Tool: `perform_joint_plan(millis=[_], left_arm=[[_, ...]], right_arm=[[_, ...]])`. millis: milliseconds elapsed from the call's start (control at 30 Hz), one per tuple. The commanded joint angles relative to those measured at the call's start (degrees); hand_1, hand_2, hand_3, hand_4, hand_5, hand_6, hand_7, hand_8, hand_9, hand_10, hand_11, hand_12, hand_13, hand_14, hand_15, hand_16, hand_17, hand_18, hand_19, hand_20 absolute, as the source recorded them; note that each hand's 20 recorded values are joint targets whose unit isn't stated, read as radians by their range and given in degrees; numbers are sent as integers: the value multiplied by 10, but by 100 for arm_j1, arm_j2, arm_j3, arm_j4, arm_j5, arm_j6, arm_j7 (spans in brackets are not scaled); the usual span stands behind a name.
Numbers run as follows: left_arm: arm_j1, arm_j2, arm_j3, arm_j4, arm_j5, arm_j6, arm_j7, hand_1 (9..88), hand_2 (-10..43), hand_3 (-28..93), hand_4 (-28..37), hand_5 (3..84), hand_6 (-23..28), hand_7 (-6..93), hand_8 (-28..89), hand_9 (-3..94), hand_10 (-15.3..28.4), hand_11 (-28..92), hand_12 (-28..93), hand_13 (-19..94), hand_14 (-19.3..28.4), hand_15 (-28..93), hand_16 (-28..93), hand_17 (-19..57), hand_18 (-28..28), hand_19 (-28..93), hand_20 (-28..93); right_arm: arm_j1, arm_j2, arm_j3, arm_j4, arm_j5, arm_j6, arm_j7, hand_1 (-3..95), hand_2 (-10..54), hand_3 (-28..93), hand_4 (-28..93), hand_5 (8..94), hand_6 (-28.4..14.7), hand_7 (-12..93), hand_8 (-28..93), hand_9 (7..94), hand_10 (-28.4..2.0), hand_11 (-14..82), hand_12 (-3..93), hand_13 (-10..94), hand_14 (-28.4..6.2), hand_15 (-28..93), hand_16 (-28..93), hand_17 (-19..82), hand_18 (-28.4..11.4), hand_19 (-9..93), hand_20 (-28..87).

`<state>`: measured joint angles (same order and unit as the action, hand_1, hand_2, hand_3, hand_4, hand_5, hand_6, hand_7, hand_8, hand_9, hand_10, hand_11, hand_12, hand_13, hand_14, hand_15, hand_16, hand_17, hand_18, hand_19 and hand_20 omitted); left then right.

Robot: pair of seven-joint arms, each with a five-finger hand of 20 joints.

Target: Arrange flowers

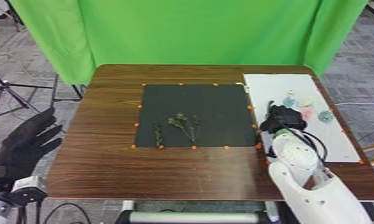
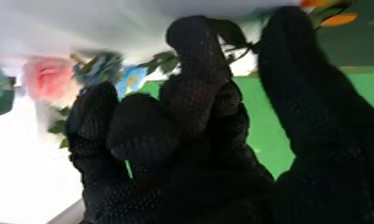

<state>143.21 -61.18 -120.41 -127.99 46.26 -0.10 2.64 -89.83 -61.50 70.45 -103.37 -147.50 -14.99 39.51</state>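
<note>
In the head view my right hand (image 1: 286, 117) is over the left edge of the white board (image 1: 326, 142), beside a green leafy sprig (image 1: 270, 104). Pink (image 1: 307, 113) and blue-green flowers (image 1: 326, 116) lie on the board beyond it. Two dark green sprigs, one bushy (image 1: 182, 121) and one thin (image 1: 159, 135), lie on the black mat. My left hand (image 1: 22, 152) is off the table's left side with fingers extended. In the right wrist view my right hand (image 2: 201, 100) has its thumb apart from its fingers, and a leafy stem (image 2: 230, 34) crosses the gap; contact is unclear.
Orange markers line the black mat (image 1: 223, 110) on the brown table (image 1: 148, 175). A green cloth (image 1: 210, 35) hangs behind the table. A tripod (image 1: 15, 87) stands off to the left. Dark cables loop beside the right forearm.
</note>
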Motion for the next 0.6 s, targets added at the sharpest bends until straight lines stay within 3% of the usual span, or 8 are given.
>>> perform_joint_plan(millis=[33, 167, 233, 267, 333, 600], left_arm=[[50, -55, -16, -16, 2, -28, -53, 208, -8, 705, -283, 208, 9, 208, -103, 168, 87, 112, 201, 138, 108, 144, 83, -111, 182, 365, 96], [74, -69, -27, -26, 2, -28, -52, 207, -8, 705, -283, 208, 8, 209, -102, 168, 87, 113, 202, 138, 108, 144, 83, -111, 182, 366, 97], [68, -70, -32, -27, 8, -25, -61, 207, -8, 705, -283, 208, 8, 209, -103, 168, 87, 113, 202, 138, 108, 144, 82, -111, 182, 366, 97], [68, -71, -32, -26, 6, -34, -60, 207, -8, 705, -283, 208, 8, 209, -103, 168, 87, 113, 202, 138, 108, 144, 82, -111, 182, 366, 97], [64, -67, -20, -25, 9, -31, -49, 208, -7, 704, -283, 208, 8, 209, -103, 168, 87, 113, 201, 138, 108, 144, 82, -111, 182, 366, 97], [57, -70, -21, -26, 15, -46, -66, 208, -8, 706, -283, 208, 8, 211, -104, 168, 87, 113, 201, 138, 108, 144, 82, -111, 182, 366, 97]], right_arm=[[-196, -82, -246, 355, -136, 98, -282, 488, -95, 733, -282, 722, 9, 468, 156, 772, -95, 614, 469, 753, -69, 811, 361, 314, -214, 825, 470], [-149, -126, -129, 178, 8, -442, -19, 473, -95, 767, -282, 733, 4, 458, 151, 776, -96, 612, 473, 755, -71, 810, 367, 317, -213, 827, 470], [-91, -125, -96, 137, -35, -474, 25, 364, -95, 766, -283, 736, 1, 415, 138, 770, -101, 605, 483, 755, -74, 807, 376, 313, -219, 827, 474], [-53, -114, -73, 94, 39, -543, 79, 305, -95, 770, -281, 738, 1, 433, -33, 767, -104, 603, 483, 752, -76, 805, 379, 311, -221, 828, 474], [14, -106, -20, 40, 119, -638, 131, 231, -95, 747, -282, 737, -7, 430, -104, 755, -108, 602, 487, 747, -79, 805, 380, 309, -225, 828, 475], [382, -107, -84, 320, 196, -657, 403, 138, -95, 672, -283, 741, -16, 402, -98, 748, -119, 596, 482, 741, -85, 804, 375, 305, -233, 831, 475]])
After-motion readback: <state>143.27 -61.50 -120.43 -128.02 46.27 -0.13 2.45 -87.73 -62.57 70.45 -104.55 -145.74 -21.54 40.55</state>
